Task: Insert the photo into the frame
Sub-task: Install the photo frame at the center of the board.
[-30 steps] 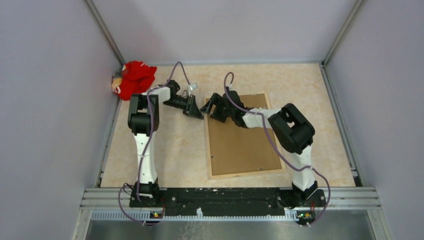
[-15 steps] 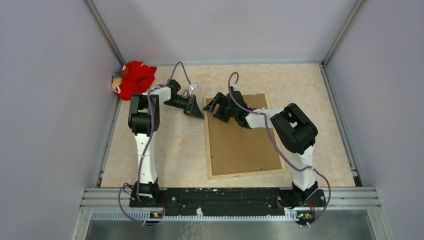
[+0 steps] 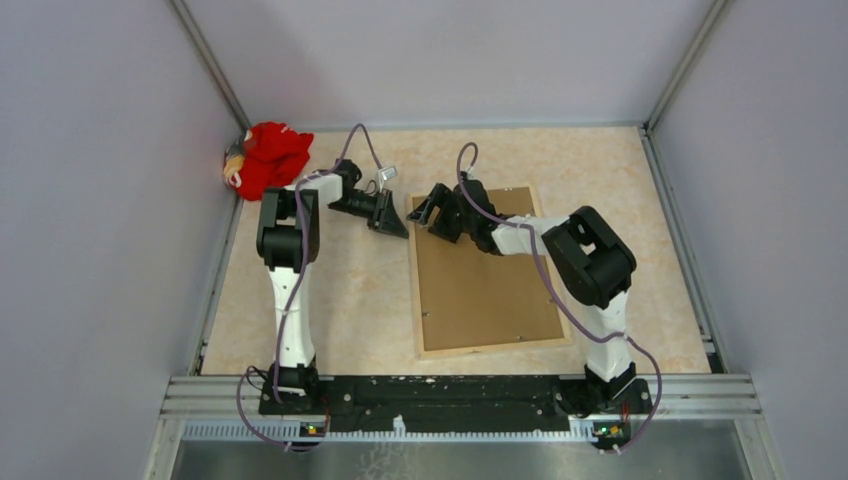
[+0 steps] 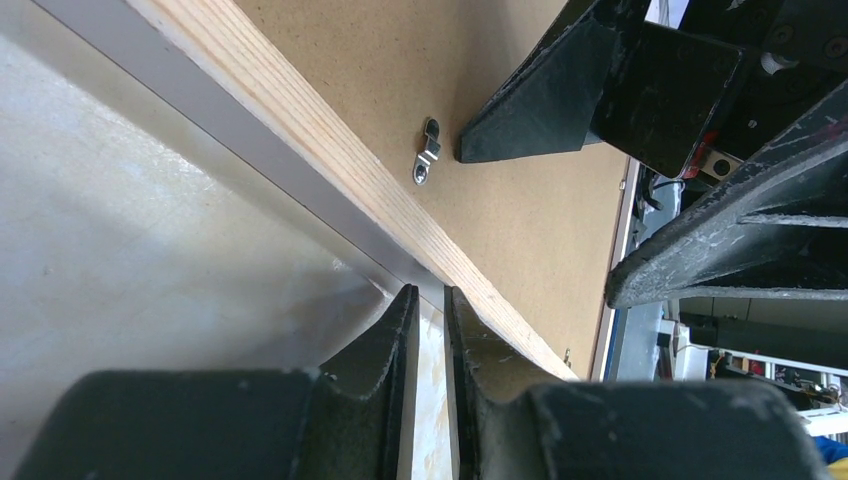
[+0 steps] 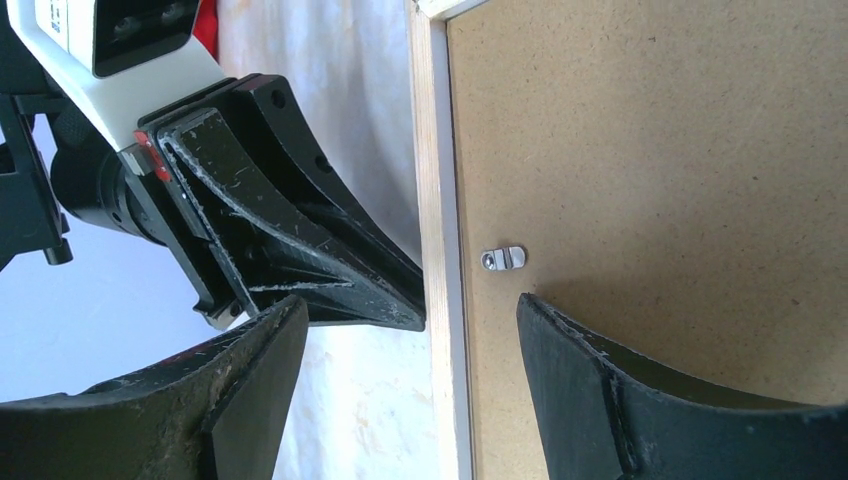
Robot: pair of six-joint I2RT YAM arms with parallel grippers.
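- The frame [image 3: 417,300] lies face down on the table [image 3: 340,300], a little toward 4 o'clock from its centre. You see its light wood rear edge.
- It holds 1 brown backing board [image 3: 480,290], which fills the opening. What lies under the board is hidden.
- 1 metal turn clip [image 5: 503,258] sits on the board just inside the frame's 9 o'clock edge, near its 11 o'clock corner.
- Your left gripper [image 4: 428,300] is nearly closed, with only a thin slit between its fingers and nothing in it. Its tips are right at the frame's 9 o'clock edge.
- Your right gripper [image 5: 405,310] is spread wide and empty, straddling that same edge. 1 finger is over the table and 1 is over the board, beside the clip.
- Compared with 1 second ago, the right gripper has moved slightly toward 3 o'clock. The left arm, frame and board have not moved.
- Count: 2 arms, 1 frame, 1 board, several visible clips, and 1 red plush toy [image 3: 265,158] in the 10 o'clock corner.
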